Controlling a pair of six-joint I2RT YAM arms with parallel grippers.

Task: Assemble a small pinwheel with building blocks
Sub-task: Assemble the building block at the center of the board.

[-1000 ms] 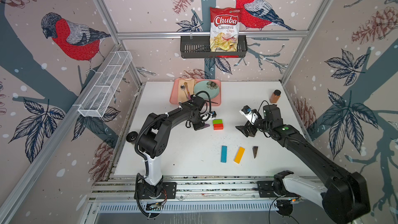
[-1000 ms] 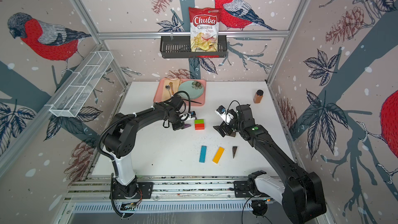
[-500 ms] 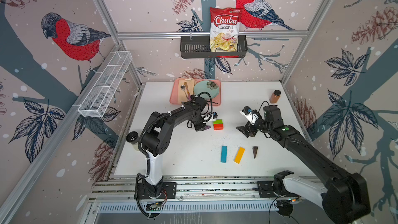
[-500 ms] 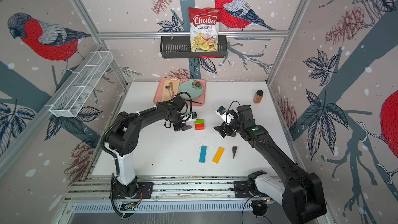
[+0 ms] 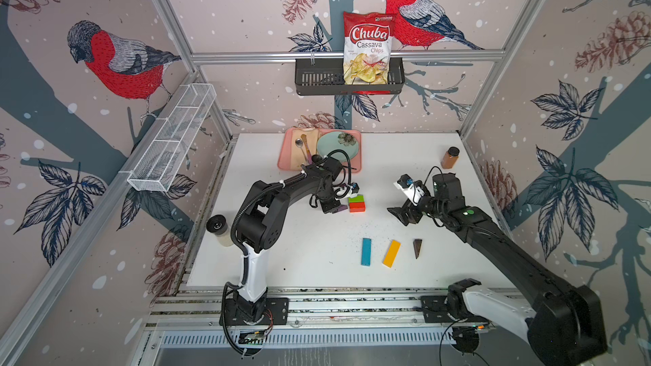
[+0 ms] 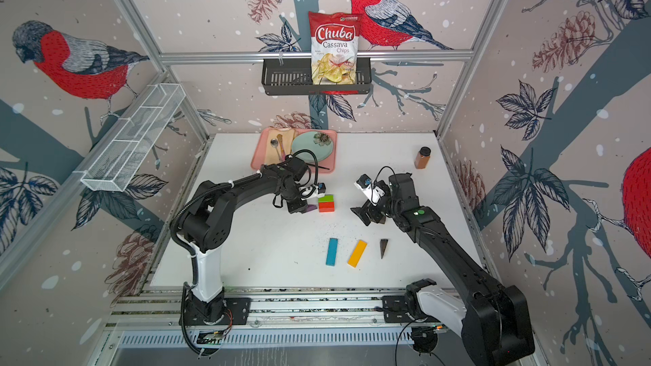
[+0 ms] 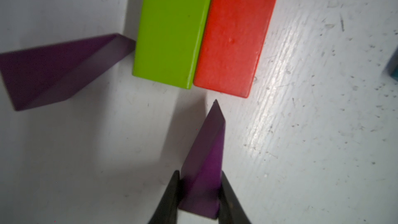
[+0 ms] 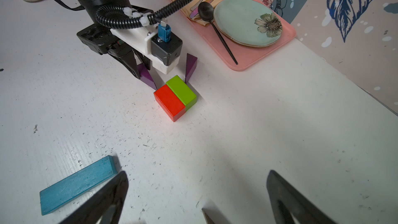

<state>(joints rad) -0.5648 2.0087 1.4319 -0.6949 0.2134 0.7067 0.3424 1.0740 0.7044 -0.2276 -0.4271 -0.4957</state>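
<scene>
Purple wedge (image 7: 206, 154), left hand (image 7: 199, 174), perhaps aloft

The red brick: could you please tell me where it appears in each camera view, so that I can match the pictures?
In a top view: the red brick lies near the picture's centre.
In a top view: red brick, again near the centre.
Left wrist: red brick, upper middle.
Right wrist: red brick, around the centre.
Shared landmark: the green brick touching its long side, seen in all four views.

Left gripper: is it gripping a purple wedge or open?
Shut: left gripper pinches the wide end of the purple wedge pointing at the red brick.
</scene>
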